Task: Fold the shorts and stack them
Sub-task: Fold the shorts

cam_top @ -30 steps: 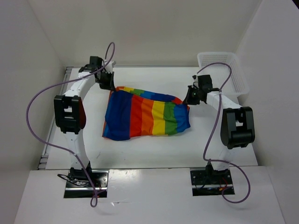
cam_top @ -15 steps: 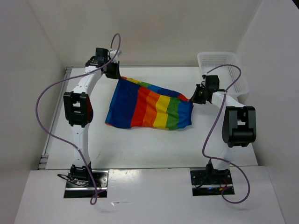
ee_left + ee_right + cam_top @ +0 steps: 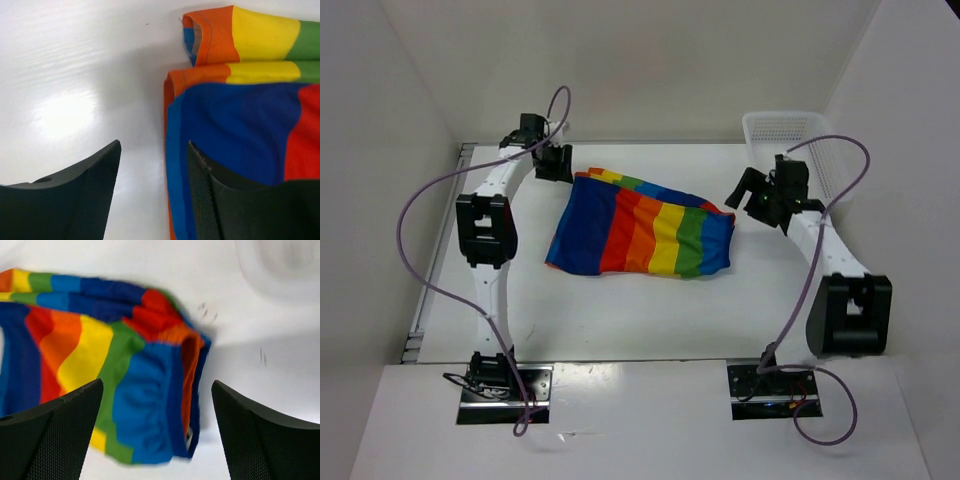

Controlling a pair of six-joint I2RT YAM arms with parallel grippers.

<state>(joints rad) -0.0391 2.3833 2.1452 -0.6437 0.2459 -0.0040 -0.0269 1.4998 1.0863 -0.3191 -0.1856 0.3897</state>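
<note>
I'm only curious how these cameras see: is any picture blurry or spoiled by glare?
Right wrist view: the shorts look smeared and soft-edged. Left wrist view: sharp, stitching on the hem visible, but a bright glare patch sits on the table. Top external view: even light, crisp, only faint shadows.

My left arm point(image 3: 485, 225) runs up the left side with its elbow lifted, and the left hand point(image 3: 552, 162) at the far end turns inward to the right; on its wrist camera the two dark fingers point(image 3: 75, 200) stand apart with nothing pinched between them. My right arm point(image 3: 835, 265) leans out to the right from its base, the forearm angling back toward the middle. The right hand point(image 3: 748, 192) points left, its fingers point(image 3: 50, 440) spread wide and gripping nothing.
</note>
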